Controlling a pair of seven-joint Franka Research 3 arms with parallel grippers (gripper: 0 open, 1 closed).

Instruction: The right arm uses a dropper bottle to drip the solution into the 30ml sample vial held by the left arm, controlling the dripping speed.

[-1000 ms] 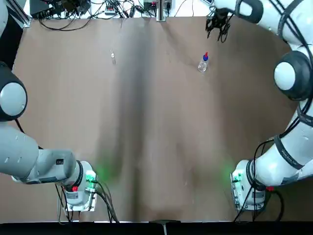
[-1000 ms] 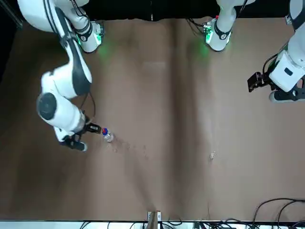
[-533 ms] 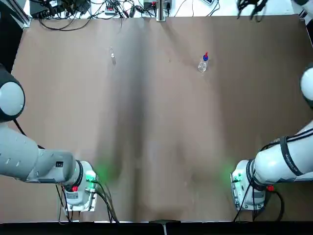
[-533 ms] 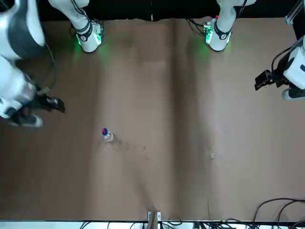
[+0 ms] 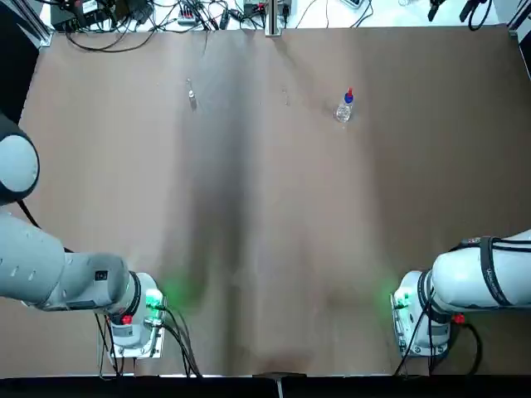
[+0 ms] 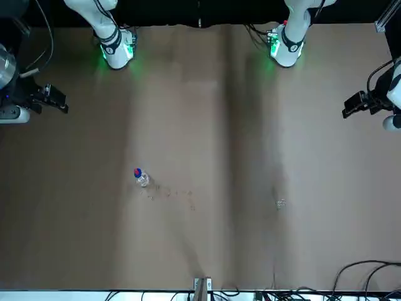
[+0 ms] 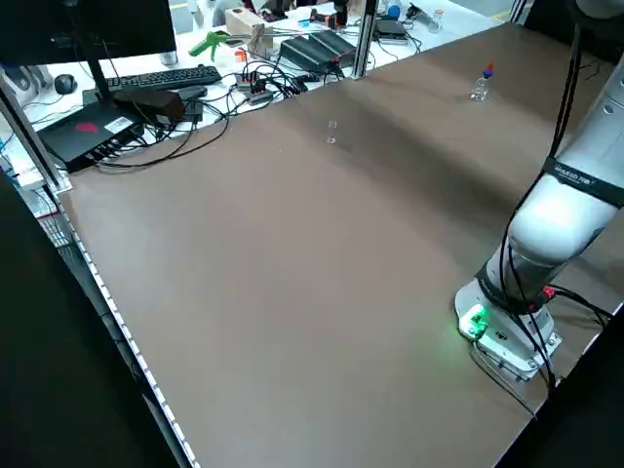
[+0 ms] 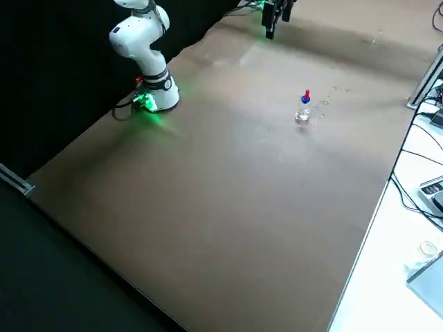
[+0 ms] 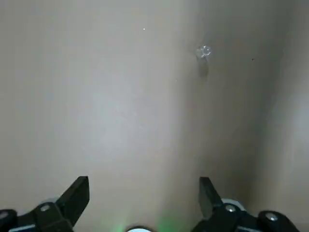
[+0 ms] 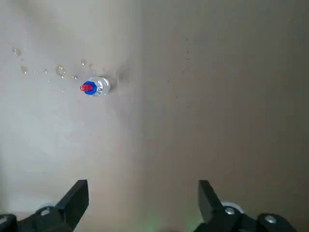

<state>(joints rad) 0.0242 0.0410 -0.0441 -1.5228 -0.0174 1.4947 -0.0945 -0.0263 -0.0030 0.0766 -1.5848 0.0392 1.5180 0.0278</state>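
Observation:
The dropper bottle [image 5: 345, 106] [image 6: 140, 177] [image 10: 95, 87], clear with a blue collar and red tip, stands upright and alone on the brown table, far right of centre. The liquid inside it cannot be made out. The 30ml sample vial [image 5: 192, 94] [image 6: 280, 203] [image 9: 204, 51] stands by itself on the far left part. My right gripper [image 6: 55, 99] [image 10: 142, 193] hangs open and empty above the right part of the table, well away from the bottle. My left gripper [image 6: 351, 108] [image 9: 143, 193] is open and empty near the left edge, far from the vial.
Small wet drops [image 10: 58, 70] dot the table beside the bottle. Cables [image 5: 149, 16], a keyboard [image 7: 161, 78] and boxes lie beyond the table's far edge. Both arm bases [image 5: 137, 319] [image 5: 419, 319] glow green at the near edge.
My right arm has swung away from the dropper bottle, out to the table's right side. The left gripper has drifted slightly outward. Bottle and vial have stayed put.

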